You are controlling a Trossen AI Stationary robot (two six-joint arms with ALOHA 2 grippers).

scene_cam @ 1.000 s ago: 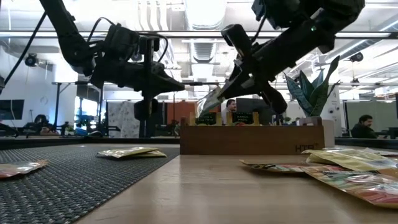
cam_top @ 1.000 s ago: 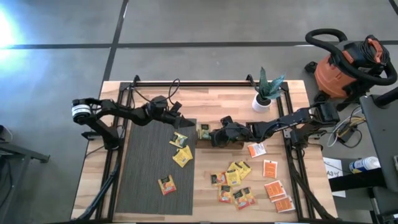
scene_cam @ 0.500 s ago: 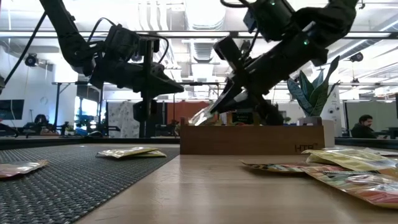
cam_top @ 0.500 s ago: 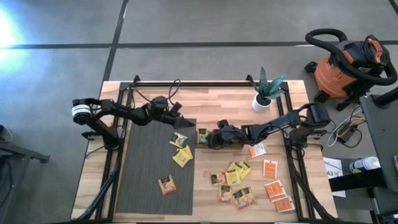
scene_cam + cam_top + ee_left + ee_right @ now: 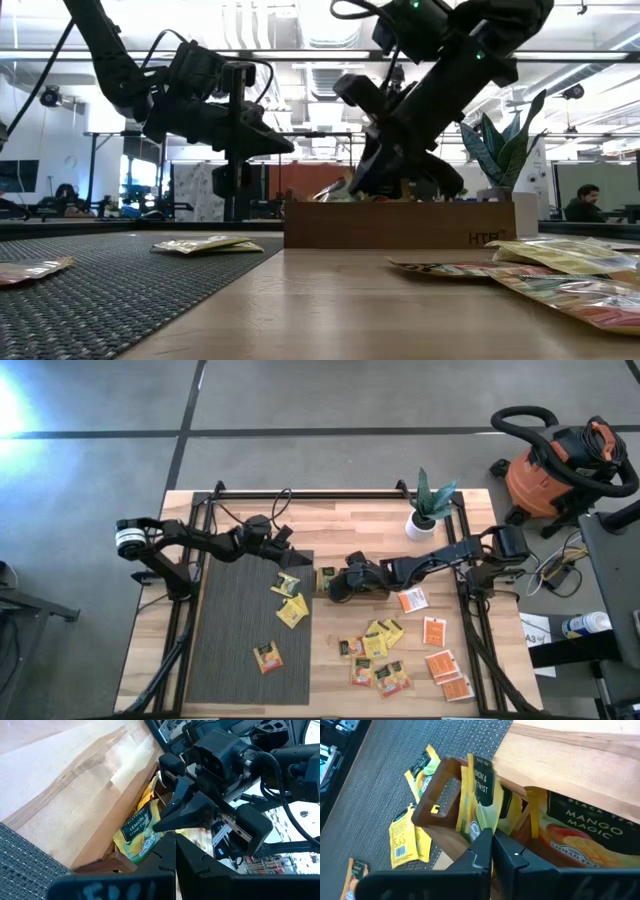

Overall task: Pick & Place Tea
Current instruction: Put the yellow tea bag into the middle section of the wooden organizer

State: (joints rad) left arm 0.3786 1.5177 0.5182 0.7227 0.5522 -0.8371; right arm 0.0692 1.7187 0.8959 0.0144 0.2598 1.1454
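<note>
Right wrist view: I've got my right gripper (image 5: 487,851) pinched on a yellow lemon sachet (image 5: 481,802), standing it upright in the end slot of the wooden tray (image 5: 437,802) directly ahead. Placing step, I'd say; next I release and lift clear. Left gripper (image 5: 283,540) hangs closed, empty, above the mat's (image 5: 240,630) top edge.

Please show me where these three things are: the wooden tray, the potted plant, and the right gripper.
wooden tray (image 5: 400,225): low view, on its bare front wall.
potted plant (image 5: 419,526): high view, on its white pot.
right gripper (image 5: 491,840): right wrist view, between the shut fingertips, at the yellow sachet in the tray.
</note>
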